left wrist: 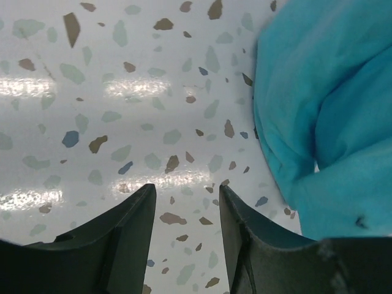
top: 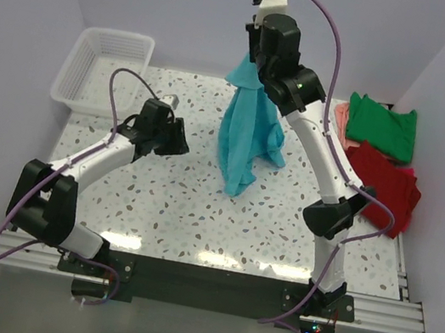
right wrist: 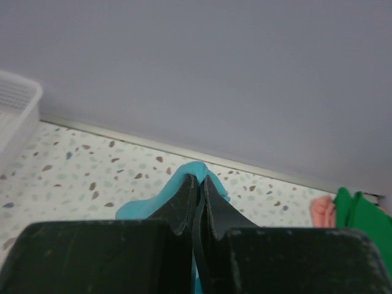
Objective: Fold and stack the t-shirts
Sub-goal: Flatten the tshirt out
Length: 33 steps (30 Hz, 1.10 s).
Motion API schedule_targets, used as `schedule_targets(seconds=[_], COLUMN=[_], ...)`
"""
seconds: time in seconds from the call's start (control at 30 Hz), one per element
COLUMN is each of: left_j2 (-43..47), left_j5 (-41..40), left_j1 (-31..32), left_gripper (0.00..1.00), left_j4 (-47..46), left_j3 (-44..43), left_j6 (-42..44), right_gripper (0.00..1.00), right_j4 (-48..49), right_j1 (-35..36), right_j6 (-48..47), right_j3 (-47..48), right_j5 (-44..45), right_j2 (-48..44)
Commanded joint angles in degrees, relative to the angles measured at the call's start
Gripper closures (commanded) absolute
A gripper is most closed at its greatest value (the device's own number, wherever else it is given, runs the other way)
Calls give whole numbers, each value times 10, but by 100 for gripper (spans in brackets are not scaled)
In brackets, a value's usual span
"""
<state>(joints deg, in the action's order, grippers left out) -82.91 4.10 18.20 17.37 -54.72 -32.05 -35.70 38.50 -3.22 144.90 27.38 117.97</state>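
Note:
The turquoise t-shirt [top: 247, 136] hangs in a long bunch from my right gripper [top: 251, 53], which is raised high over the back of the table and shut on its top edge; its lower end reaches down to the table. In the right wrist view the cloth [right wrist: 195, 173] bulges past the closed gripper [right wrist: 200, 177]. My left gripper [top: 182, 140] is open and empty, low over the table just left of the hanging shirt. In the left wrist view the shirt [left wrist: 324, 116] fills the right side, apart from the gripper [left wrist: 186, 190]. Green [top: 383, 126], red [top: 385, 185] and salmon-pink [top: 342, 123] shirts lie at the right.
A white lattice basket [top: 102, 68] stands at the back left corner, also in the right wrist view [right wrist: 15, 116]. The speckled table [top: 180, 211] has walls on three sides. The pile of shirts lies against the right wall.

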Motion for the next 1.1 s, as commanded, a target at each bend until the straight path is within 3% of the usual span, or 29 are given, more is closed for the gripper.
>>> schedule_targets(seconds=[0.0, 0.2, 0.4, 0.6, 0.77, 0.93, 1.07], left_j2=[2, -21, -71, -138, -216, -270, -326], left_j5=[48, 78, 81, 0, -111, -204, -267], left_j1=[43, 106, 159, 220, 250, 256, 255], left_gripper=[50, 48, 47, 45, 39, 27, 25], left_j4=[-47, -109, -156, -241, -233, -234, -220], left_j3=[-8, -24, -54, -75, -126, -156, -191], left_j6=[57, 83, 99, 104, 126, 129, 130], right_gripper=[100, 100, 100, 100, 100, 100, 100], right_j4=[112, 193, 207, 137, 96, 78, 70], right_j1=[-10, -15, -39, -82, -108, -113, -119], right_j6=[-115, -209, -219, -131, -58, -40, -35], right_j3=[0, -37, -53, -61, -77, -86, -85], right_j5=[131, 228, 261, 249, 208, 183, 169], right_j2=[2, 5, 15, 25, 18, 21, 24])
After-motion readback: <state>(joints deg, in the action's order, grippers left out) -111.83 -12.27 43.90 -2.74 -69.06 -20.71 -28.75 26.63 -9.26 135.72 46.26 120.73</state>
